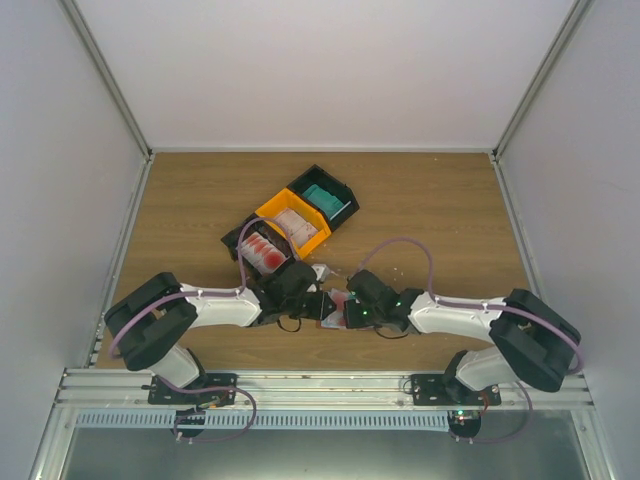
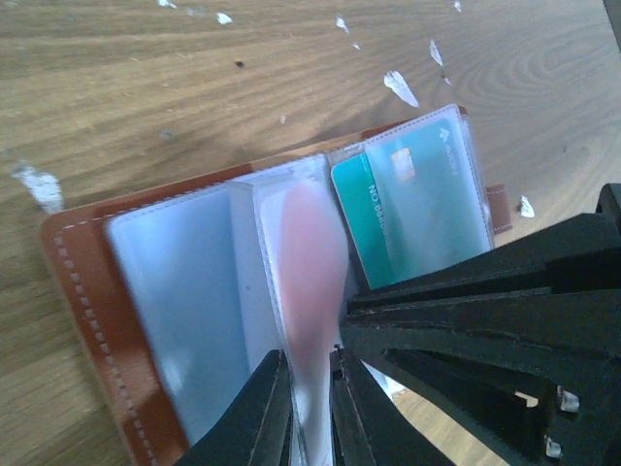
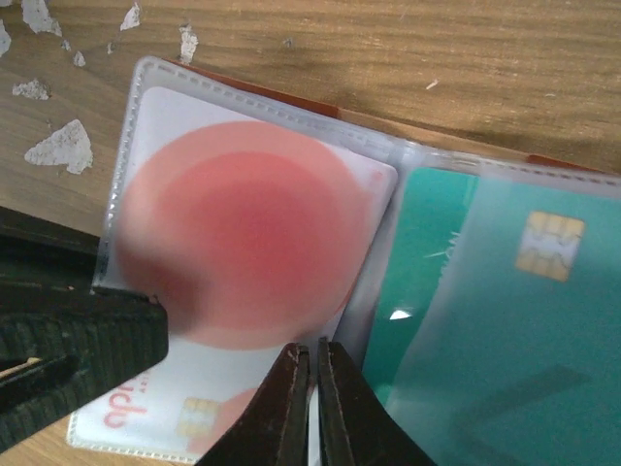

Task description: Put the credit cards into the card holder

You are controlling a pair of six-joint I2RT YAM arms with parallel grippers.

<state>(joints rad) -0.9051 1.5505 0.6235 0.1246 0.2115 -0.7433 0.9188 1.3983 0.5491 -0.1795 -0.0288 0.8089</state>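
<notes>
Card holder (image 2: 87, 282): brown, stitched edge, lying open on the wooden table (image 1: 430, 200) between the two grippers.
Contents: teal card (image 2: 417, 214) in one clear pocket; white card with red round mark (image 3: 243, 233) in the neighbouring clear sleeve (image 2: 306, 262).
Left gripper (image 2: 310, 408): part open around that sleeve's edge.
Right gripper (image 3: 309, 408): fingers pressed together at the fold beside the sleeve.
Nearby: white scraps (image 2: 400, 87).
Behind: orange bin (image 1: 318, 243) between two black bins (image 1: 338, 185), all holding loose cards (image 1: 265, 250).

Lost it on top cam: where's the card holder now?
The card holder lies open on the table, near centre, between the left fingers and right fingers, in front of the bins; teal card inside.
</notes>
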